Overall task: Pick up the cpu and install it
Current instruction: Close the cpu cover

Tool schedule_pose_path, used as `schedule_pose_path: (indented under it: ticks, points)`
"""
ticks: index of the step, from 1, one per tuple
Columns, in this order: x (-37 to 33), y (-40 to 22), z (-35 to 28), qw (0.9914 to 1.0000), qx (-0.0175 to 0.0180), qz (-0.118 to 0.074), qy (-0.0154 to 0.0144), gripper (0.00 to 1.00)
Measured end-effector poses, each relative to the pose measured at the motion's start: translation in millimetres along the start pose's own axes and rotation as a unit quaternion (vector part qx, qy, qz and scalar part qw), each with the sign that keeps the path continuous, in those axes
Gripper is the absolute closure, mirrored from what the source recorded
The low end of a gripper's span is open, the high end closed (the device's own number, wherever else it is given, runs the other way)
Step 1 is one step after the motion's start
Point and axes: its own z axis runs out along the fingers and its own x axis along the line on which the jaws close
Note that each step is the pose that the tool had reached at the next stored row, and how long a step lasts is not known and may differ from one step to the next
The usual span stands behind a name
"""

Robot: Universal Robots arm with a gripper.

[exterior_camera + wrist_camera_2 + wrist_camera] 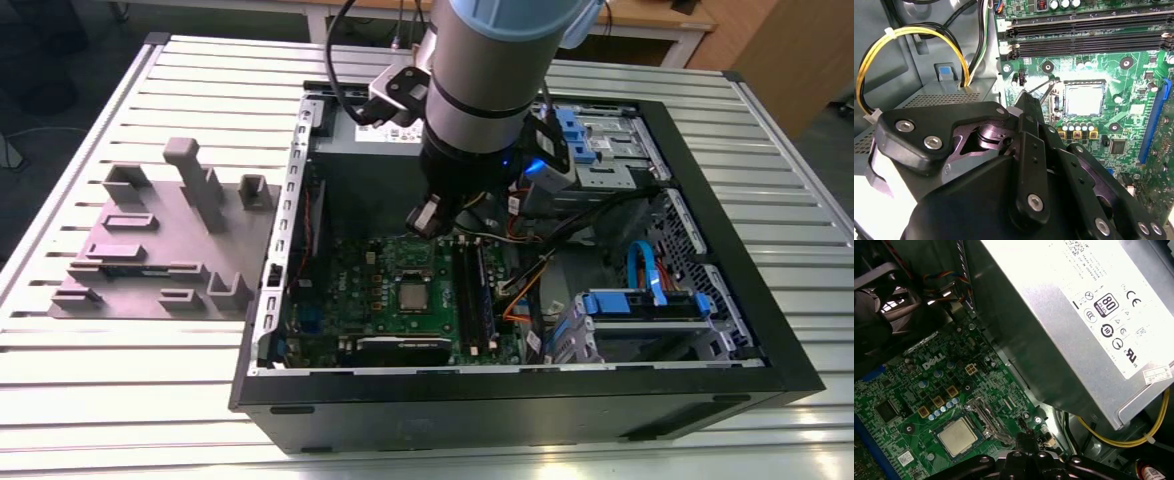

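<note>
Broadly, the exterior view takes in the open computer case [527, 400] lying on a slatted metal table [160, 380], with a grey block of fixture shapes [160, 250] at the case's nine o'clock. The arm [487, 90] comes down into the case from twelve o'clock, and the gripper [430, 218] hangs above the green motherboard [400, 300], apart from it. The cpu [412, 296] sits in its socket near the board's middle, at roughly six o'clock below the gripper.

In the first wrist view the silver power supply [1079, 325] looms large beside the board, a yellow cable [1124, 440] looping under it. There the cpu [957, 436] shows its dull metal top inside the socket frame, with the socket lever [986, 417] alongside, and the gripper [1026, 442] pokes in just beside that frame.

The second wrist view has the black gripper body up close; its tip [1026, 102] ends near the socket, where the cpu [1085, 96] glares white under light. Long black memory slots [1089, 35] run past the socket. The jaws are closed; nothing is seen in their hold.
</note>
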Motion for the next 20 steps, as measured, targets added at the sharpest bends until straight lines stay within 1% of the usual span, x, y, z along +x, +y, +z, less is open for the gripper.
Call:
schedule_pose_path:
  ticks: [7, 20]
  points:
    - [1.5, -0.9, -0.4, 1.00000, 0.0000, 0.000, 0.0001, 0.90]
    - [9.5, -5.7, -2.0, 1.00000, 0.0000, 0.000, 0.0001, 0.90]
